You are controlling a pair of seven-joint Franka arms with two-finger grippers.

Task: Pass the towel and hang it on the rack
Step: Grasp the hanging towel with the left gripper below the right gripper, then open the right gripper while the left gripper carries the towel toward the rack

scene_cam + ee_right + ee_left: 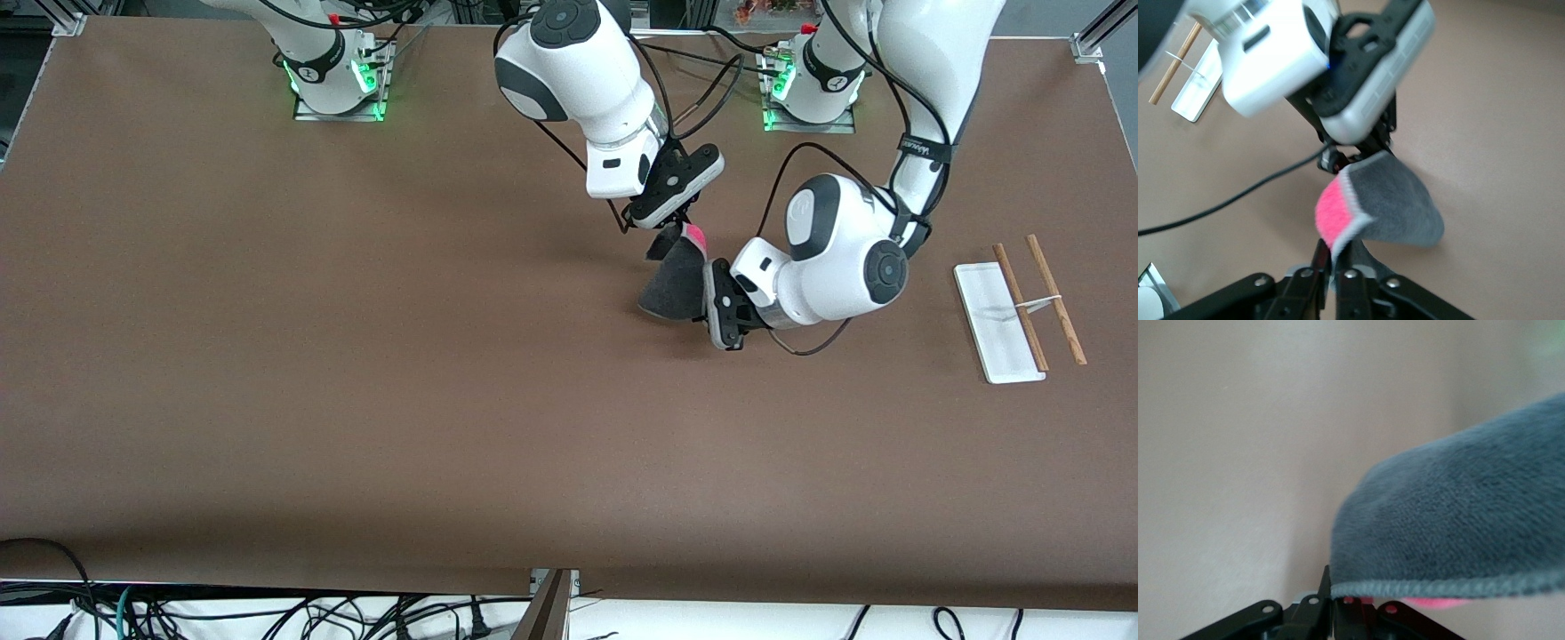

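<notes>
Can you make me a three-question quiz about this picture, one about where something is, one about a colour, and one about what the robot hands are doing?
1. Where is the rack?
A. At the left arm's end of the table
B. At the right arm's end of the table
C. Under the towel

2. What colour is the tag on the towel?
A. Green
B. Pink
C. Yellow

3. What is the left gripper doing?
A. Resting open on the table
B. Holding the rack
C. Pinching the towel's edge

Answers:
1 A: the rack stands on the table toward the left arm's end, with nothing on its rods.
2 B: a pink patch shows at the towel's corner, by the right gripper.
3 C: the left gripper's fingers are shut on the pale hem, in the air over the table, while the right gripper is at the pink corner.
</notes>
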